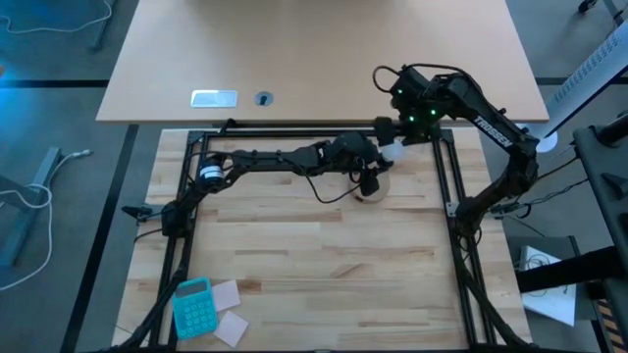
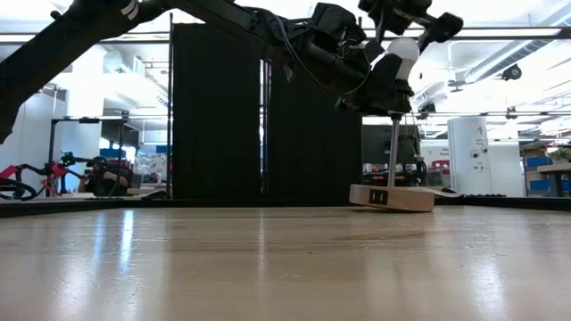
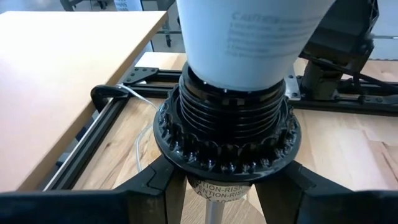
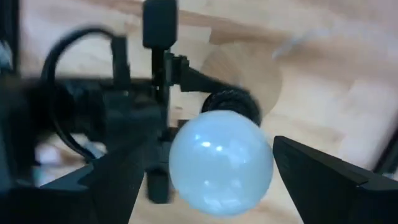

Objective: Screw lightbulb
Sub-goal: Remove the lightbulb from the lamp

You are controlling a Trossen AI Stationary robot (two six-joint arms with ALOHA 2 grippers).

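Observation:
The white lightbulb (image 4: 221, 162) stands upright with its neck (image 3: 242, 43) in the black ribbed socket (image 3: 227, 124). The socket sits atop a thin post (image 2: 393, 147) that rises from a wooden base (image 2: 393, 197) at the table's far middle. My left gripper (image 3: 217, 186) reaches in from the left and is shut on the socket. My right gripper (image 4: 214, 149) hangs over the bulb, pointing steeply down. It is open, one finger (image 4: 118, 177) on each side of the globe, with a slim gap showing. My left gripper pinches the socket's lower part (image 3: 199, 183), just under the toothed collar, between its two fingers. The fingers come nearly level from the table's left, slanting slightly down. The socket stays upright on its post, and the base rests on the table.
A black frame rail (image 1: 446, 186) borders the work area close behind and to the right of the stand. A teal calculator (image 1: 193, 306) and paper notes (image 1: 233, 328) lie at the near left. A pale desk (image 1: 324, 59) stands beyond the far edge.

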